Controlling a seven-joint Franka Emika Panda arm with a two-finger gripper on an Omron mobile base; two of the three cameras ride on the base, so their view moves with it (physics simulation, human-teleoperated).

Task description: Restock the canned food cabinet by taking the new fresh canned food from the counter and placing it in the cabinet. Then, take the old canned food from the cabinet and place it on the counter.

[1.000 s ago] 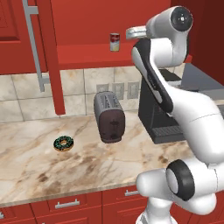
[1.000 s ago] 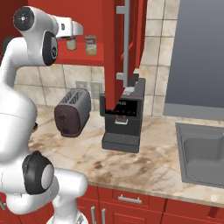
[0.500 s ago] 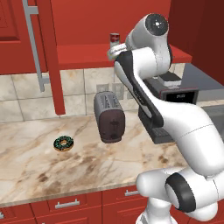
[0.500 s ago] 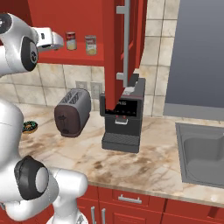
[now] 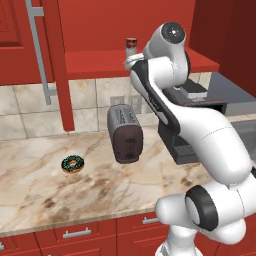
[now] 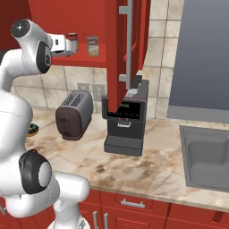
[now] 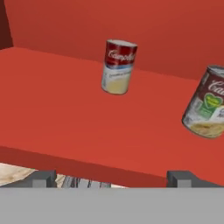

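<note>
Tins share the glossy red shelf of the cabinet (image 7: 65, 109): the old red-and-white tin (image 7: 118, 66) stands upright near the back wall, and the green-and-yellow tin (image 7: 205, 103) stands apart from it, toward the edge of the hand view. Both are small cylinders with silver tops. Just in front of the shelf edge, the gripper (image 6: 69, 44) hangs with its jaws spread wide, holding nothing. Below, on the veined beige counter (image 5: 100, 180), stand a dark toaster (image 5: 125, 132) and a black coffee machine (image 6: 125, 118), with a doughnut (image 5: 73, 163) nearby.
</note>
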